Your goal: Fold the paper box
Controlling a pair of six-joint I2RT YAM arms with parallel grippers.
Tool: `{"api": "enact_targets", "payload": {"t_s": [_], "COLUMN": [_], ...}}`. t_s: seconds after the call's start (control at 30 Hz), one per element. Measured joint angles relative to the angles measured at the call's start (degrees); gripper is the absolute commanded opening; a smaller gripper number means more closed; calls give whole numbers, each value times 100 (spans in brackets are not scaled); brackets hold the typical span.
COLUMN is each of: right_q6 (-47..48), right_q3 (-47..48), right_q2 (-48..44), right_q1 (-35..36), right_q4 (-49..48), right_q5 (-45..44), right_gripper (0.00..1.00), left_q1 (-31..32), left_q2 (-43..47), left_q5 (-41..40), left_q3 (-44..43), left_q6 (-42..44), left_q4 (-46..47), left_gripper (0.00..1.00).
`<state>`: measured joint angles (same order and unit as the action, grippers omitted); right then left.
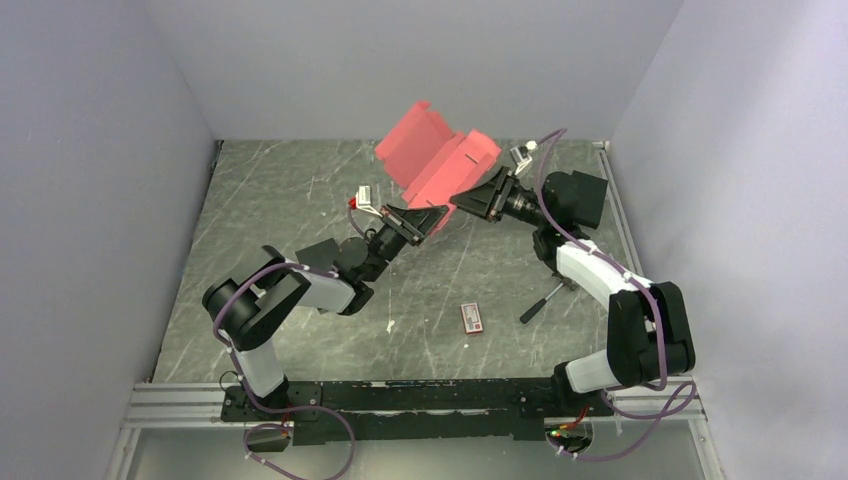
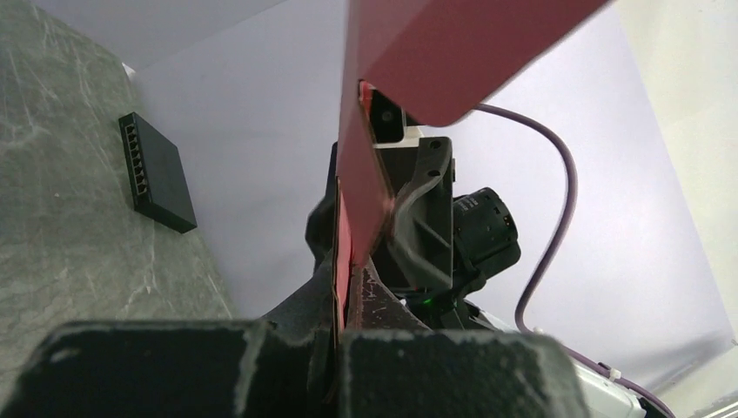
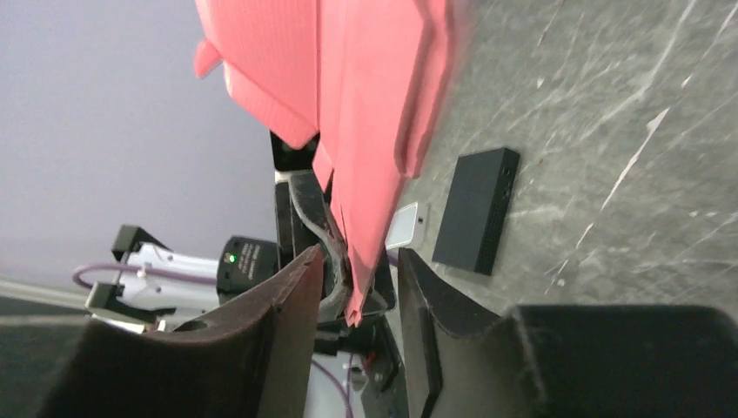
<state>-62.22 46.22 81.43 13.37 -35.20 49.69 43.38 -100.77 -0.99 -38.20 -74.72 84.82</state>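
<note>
no readable text, labels or numbers

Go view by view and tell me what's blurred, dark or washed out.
Top view: evenly lit and sharp, the paper box crisp. Left wrist: the paper box shaded dark red, left fingers a blurred black mass, the black box sharp. Right wrist: the paper box's right edge smeared, right fingers soft and dark.

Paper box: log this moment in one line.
paper box: aloft, partly folded | left tool: shut on box | right tool: open around box edge
</note>
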Motion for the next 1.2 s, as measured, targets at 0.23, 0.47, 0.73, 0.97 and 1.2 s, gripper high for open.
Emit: {"api": "enact_targets", "payload": {"t_s": [0.23,0.47,0.73,0.97,1.2], "right_q6": [-190,-455,-640,-549,-153], "right_q3": [-15,-15,-11,-13,-70], "right_q2": [-2,-4,-4,-68,-391], "right_q1": [-789,-1060,-1060,-1158,-1440], "right_q4": [-531,-883,-1102,-1156,-1187], "right_q5": [37,59,188,289,468], "right_gripper": [55,38,0,0,0], "left_q1": [-24,-28,-44,-109,-619], "left_q2": [0,-22,-57,-72,892], "left_q5": [142,455,647,881,1198], "left_q3": [0,-55,-157,-175,916], "left_q6": [4,-15,-61,4,501], "left_q4": [-11,-11,-9,-9,-197], "left_gripper": [0,0,3,62,83]}}
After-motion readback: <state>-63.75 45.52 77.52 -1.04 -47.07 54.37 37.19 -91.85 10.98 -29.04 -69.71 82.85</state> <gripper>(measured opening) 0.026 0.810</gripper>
